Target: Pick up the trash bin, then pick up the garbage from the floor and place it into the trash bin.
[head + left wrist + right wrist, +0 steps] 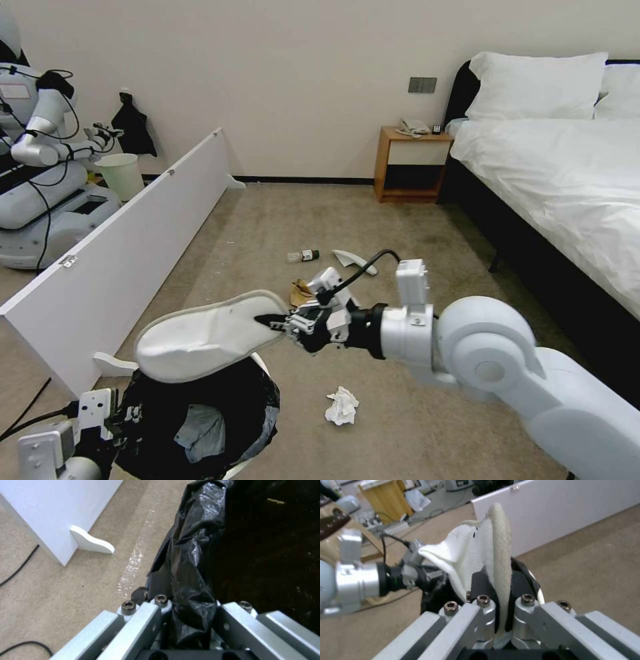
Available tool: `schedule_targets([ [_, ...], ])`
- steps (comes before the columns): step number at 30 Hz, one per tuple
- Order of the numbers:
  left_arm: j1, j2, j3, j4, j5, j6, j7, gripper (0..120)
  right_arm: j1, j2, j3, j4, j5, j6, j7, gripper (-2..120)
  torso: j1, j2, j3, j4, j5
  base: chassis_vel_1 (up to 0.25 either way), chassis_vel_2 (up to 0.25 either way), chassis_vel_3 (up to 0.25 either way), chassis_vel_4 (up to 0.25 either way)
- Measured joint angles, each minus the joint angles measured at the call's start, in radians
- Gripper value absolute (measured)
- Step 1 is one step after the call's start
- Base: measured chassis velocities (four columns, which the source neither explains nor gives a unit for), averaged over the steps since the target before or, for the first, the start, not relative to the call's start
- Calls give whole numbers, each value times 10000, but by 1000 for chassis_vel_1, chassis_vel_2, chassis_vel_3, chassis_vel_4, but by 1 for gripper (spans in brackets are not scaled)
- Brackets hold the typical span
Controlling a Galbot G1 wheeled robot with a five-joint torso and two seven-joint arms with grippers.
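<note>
A plain cream wall point(300, 73) runs across the far side of the room, with a dark baseboard point(303, 180) along its foot and a grey switch plate point(422, 85) set beside the bed. The carpet point(413, 413) is beige-brown short pile, faintly stained. To the right stands a bed point(567, 180) with white bedding, a white pillow point(533, 83) and a black frame. A small wooden nightstand point(410, 163) sits between bed and wall, a telephone point(413, 126) resting on top. On the left, a long white panel point(127, 257) stands on edge on curved feet, running diagonally toward the wall. The light is even and soft.
</note>
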Motion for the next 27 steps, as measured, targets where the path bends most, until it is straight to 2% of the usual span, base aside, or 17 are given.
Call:
schedule_targets([
  [15, 6, 64, -13, -52, -69, 0, 18, 3, 0, 217, -959, -537, -1001, 40, -73, 1, 0, 0, 0, 1, 0, 0, 0, 0, 0],
  [25, 43, 111, -40, -96, -172, 0, 23, 3, -95, 224, -1005, -635, -1323, 51, -88, 1, 0, 0, 0, 0, 1, 0, 0, 0, 0],
  [27, 48, 132, -37, -104, -222, 0, 19, 3, -105, 250, -1046, -637, -1414, 52, -81, 10, 0, 0, 0, -1, 0, 0, 0, 0, 0],
])
